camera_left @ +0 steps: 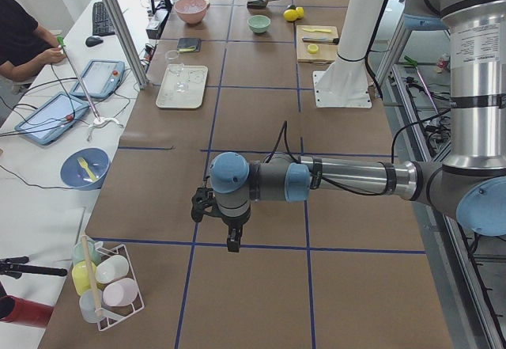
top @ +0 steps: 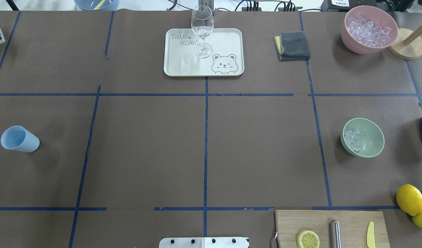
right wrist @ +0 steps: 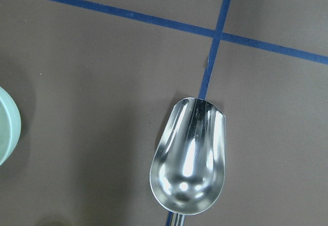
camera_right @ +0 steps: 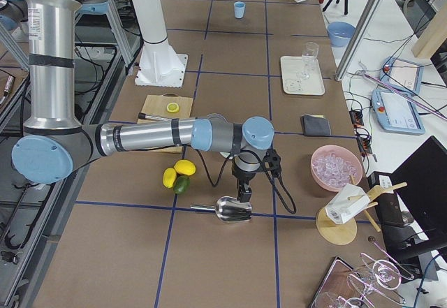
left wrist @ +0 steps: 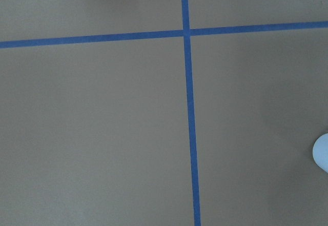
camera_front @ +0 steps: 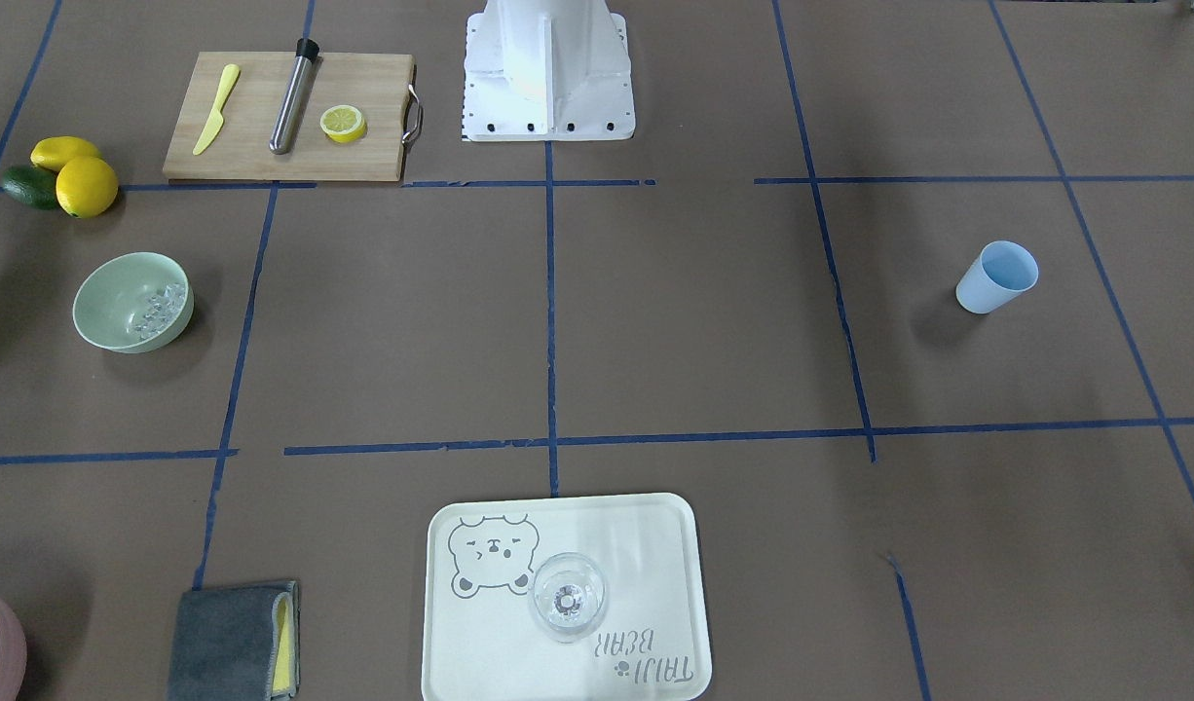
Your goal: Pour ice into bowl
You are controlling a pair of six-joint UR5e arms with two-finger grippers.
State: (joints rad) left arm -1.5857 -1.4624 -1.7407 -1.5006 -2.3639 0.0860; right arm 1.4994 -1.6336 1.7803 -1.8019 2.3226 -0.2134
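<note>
The pale mint-green bowl [top: 363, 137] stands on the table on my right side, with a handful of clear ice cubes [top: 352, 140] in it. Both also show in the front view: the bowl [camera_front: 132, 302] and the ice [camera_front: 161, 310]. The bowl's rim shows at the left edge of the right wrist view [right wrist: 7, 123]. An empty metal scoop [right wrist: 189, 159] lies flat on the table. My right gripper [camera_right: 244, 193] hangs well above the scoop [camera_right: 230, 210]. I cannot tell whether it is open or shut. My left gripper [camera_left: 232, 242] points down over bare table, and I cannot tell its state either.
A pink container [top: 368, 29] full of ice stands at the far right by a wooden stand [top: 406, 48]. A light blue cup [top: 19, 139] stands at the left. A tray [top: 183, 65] bears a clear glass [top: 202, 31]. A grey cloth [top: 293, 45], a cutting board [top: 352, 224] and lemons [top: 410, 199] are on the right.
</note>
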